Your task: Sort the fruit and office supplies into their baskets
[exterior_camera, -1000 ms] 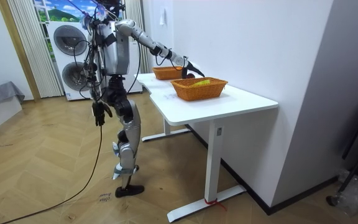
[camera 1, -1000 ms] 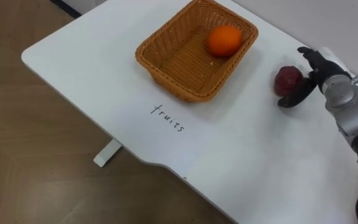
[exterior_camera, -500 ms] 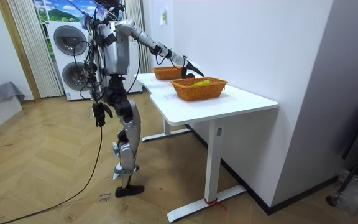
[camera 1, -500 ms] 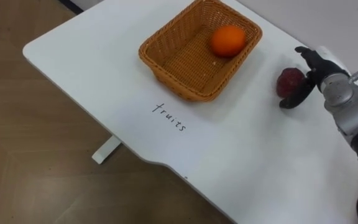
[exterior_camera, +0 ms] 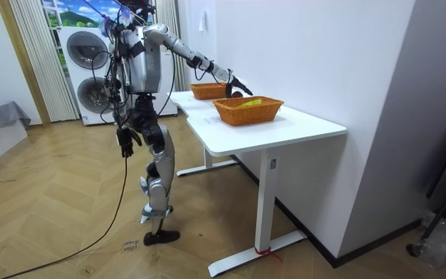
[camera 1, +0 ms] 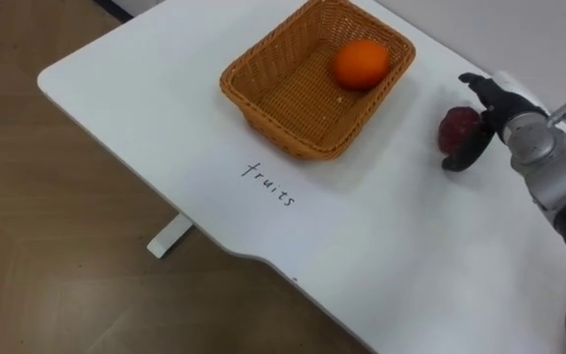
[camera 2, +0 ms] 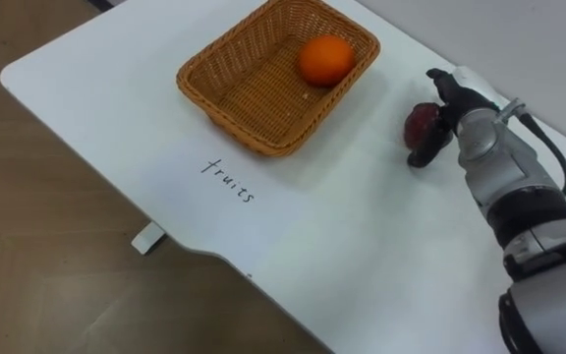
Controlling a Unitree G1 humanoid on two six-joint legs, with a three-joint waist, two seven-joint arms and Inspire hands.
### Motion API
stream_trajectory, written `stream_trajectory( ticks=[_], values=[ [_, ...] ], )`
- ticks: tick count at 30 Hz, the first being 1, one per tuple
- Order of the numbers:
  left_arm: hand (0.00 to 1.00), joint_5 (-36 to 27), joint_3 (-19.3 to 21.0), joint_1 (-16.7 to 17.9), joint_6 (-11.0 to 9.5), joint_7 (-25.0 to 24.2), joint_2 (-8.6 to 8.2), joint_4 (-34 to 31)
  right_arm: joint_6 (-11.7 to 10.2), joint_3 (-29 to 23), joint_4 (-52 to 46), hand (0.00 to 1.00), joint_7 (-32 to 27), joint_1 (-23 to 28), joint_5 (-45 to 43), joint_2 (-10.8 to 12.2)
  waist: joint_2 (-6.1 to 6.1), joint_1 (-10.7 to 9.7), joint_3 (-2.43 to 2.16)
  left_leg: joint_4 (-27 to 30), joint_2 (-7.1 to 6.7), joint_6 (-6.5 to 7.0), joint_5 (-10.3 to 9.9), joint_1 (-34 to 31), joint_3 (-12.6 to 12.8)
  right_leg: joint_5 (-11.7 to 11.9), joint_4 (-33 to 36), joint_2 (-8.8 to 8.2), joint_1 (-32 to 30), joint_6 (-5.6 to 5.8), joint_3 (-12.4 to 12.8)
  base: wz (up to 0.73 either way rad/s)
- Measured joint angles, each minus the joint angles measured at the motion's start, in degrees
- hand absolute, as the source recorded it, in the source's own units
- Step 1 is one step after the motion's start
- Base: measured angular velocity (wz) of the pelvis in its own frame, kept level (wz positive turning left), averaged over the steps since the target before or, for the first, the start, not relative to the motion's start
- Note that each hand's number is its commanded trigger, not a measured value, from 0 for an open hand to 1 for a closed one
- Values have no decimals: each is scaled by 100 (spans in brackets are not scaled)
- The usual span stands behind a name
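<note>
A wicker basket stands at the far left part of the white table, with the hand-written word "fruits" in front of it. An orange lies in its far corner. To the basket's right a dark red fruit rests on the table. My right hand is at that fruit, fingers reaching over its top and thumb curled under its near side. My left hand hangs relaxed by my hip in the room view.
A second wicker basket with something yellow in it stands on the table nearer the room camera. I stand at the table's long side, with the wall behind it. Stacked washing machines are behind me. The table's near-left edge drops to wooden floor.
The fingers of my right hand have reached a little further over the red fruit. The fruit, basket and orange have stayed in place.
</note>
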Motion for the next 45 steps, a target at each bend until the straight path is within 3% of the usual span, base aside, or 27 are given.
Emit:
stream_trajectory(
  ticks=[17, 18, 19, 45],
  values=[
    [0, 4, -3, -80, -39, -146, 1, 312, -64, 42, -3, 0, 234, 1, -220, 0, 21, 17, 14, 28, 11, -1, 0, 4, 14, 3, 36, -5, -1, -5, -61, 0],
    [0, 4, -3, -80, -39, -152, 1, 317, -73, 42, -3, 80, 234, 1, -229, 0, 19, 17, 13, 28, 11, -1, 0, 3, 14, 3, 36, -5, -1, -5, -62, 0],
    [0, 4, -3, -80, -41, -160, 1, 320, -74, 42, -3, 100, 234, 1, -230, 0, 18, 17, 12, 28, 11, -1, 0, 3, 14, 3, 36, -5, -1, -5, -63, 0],
    [0, 11, -10, -126, -51, -270, 39, 382, -71, 218, 60, 100, 463, 2, -468, -72, -6, 7, 0, 34, 24, -13, 7, -4, 6, 12, 52, -5, 1, -19, -162, 0]
  ],
)
